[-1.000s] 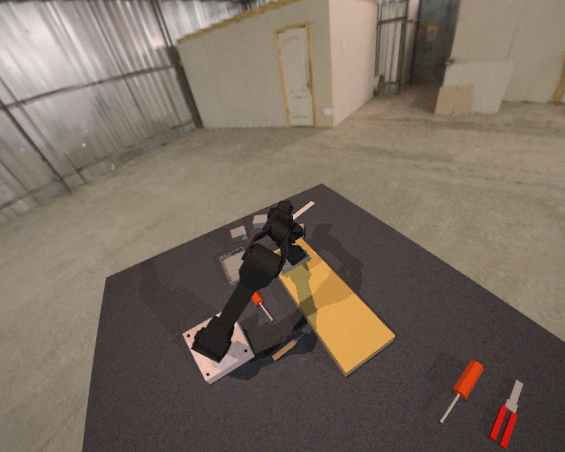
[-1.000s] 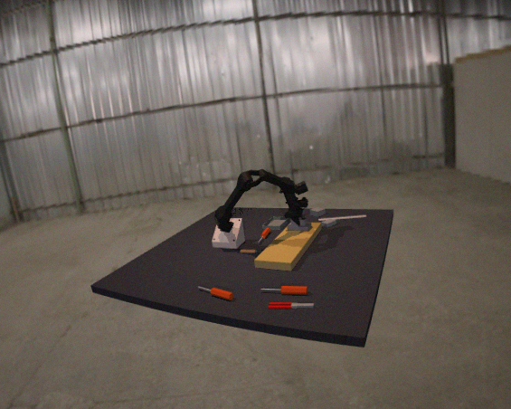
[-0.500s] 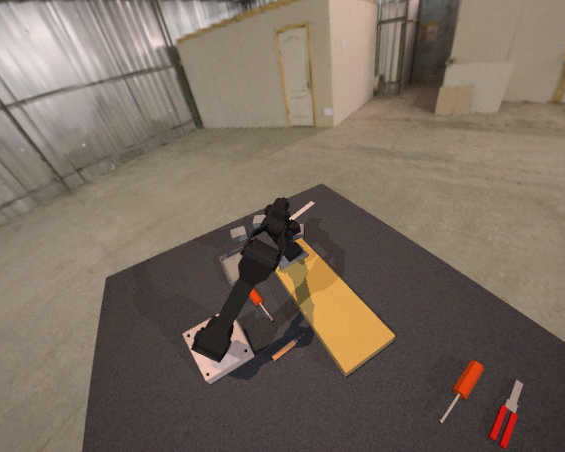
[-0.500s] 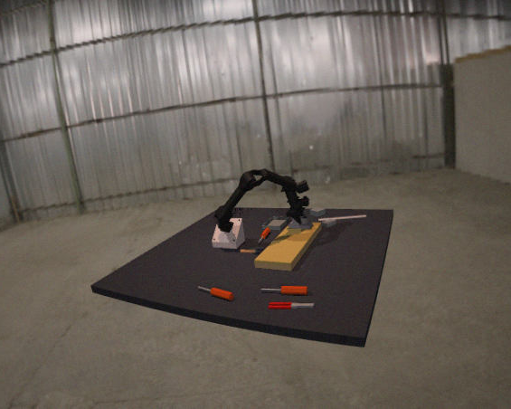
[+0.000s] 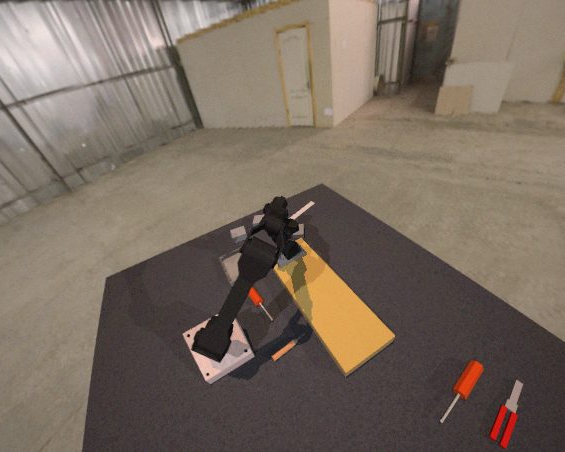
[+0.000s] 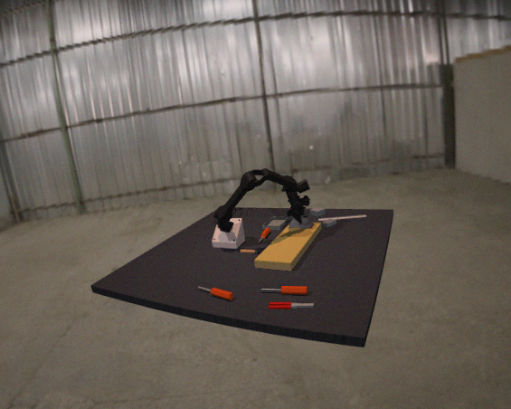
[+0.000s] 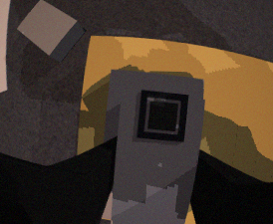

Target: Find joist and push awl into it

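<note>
My gripper (image 5: 291, 248) (image 6: 298, 219) (image 7: 151, 144) is shut on the grey stud finder (image 5: 285, 261) (image 6: 307, 224) (image 7: 132, 163). It holds it flat at the far end of the yellow floor panel (image 5: 346, 320) (image 6: 283, 255) (image 7: 266, 84); whether it touches the panel I cannot tell. The square window on its top is dark. The grey tray (image 5: 232, 265) (image 6: 276, 223) lies left of the panel, partly behind the arm. A thin tool with a tan handle (image 5: 283, 350) (image 6: 248, 251), perhaps the awl, lies between the arm base and the panel; its tip is in shadow.
An orange-handled tool (image 5: 255, 296) (image 6: 266, 233) lies near the tray. Grey blocks (image 5: 238, 233) (image 6: 317, 212) (image 7: 48, 26) and a pale strip (image 5: 302, 210) (image 6: 345, 217) (image 7: 1, 49) lie beyond the panel. Two orange screwdrivers (image 6: 222, 293) (image 6: 294, 290) and red pliers (image 5: 506, 426) (image 6: 280, 306) lie at the front.
</note>
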{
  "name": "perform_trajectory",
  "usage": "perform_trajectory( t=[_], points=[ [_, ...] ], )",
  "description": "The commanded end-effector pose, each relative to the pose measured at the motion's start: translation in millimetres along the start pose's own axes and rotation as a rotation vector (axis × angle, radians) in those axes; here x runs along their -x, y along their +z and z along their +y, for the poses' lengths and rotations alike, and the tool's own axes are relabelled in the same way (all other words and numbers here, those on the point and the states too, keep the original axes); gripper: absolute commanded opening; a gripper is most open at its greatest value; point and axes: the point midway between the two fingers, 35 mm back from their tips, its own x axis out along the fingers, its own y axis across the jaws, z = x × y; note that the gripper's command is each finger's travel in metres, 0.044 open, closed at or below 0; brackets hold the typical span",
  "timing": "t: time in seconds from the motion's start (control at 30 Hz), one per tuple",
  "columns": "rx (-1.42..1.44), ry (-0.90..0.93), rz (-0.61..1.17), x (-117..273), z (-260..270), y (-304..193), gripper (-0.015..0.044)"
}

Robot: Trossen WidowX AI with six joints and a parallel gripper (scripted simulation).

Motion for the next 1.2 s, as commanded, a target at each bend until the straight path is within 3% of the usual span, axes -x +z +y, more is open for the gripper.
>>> perform_trajectory(
  t=[0.0,1.17],
  points=[
    [0.001,0.002,0.001,0,2,0,0.0],
    [0.001,0.002,0.002,-1,-47,-1,0.0]
  ],
)
